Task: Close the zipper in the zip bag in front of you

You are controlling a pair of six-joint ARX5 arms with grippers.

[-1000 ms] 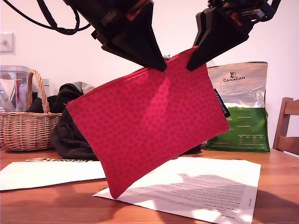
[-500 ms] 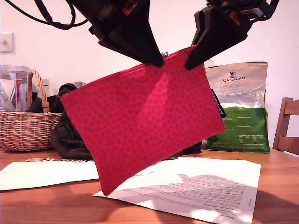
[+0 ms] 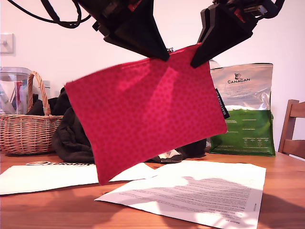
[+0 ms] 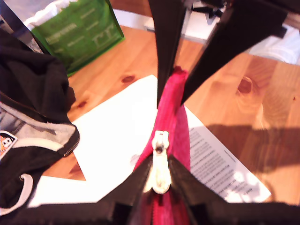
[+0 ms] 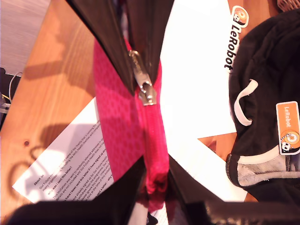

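Aloft, zip bag [image 3: 147, 114] hung tilted above table [image 3: 57, 210] & papers [image 3: 205, 191], low corner at exterior view's left. My first gripper [image 3: 164, 56] pinched silver pull tab [image 4: 161, 176] of zipper [image 5: 152, 126]. My second gripper [image 3: 194, 62] clamped on bag's top edge just beside, near end w/ black tag. Both closed tight. Risks, as judged: thin tab could slip from pinch if pulled at angle. Slack fabric btwn grippers could bunch & jam slider. Bag would swing or drop if either grip gave. Can't tell if last stretch was zipped.
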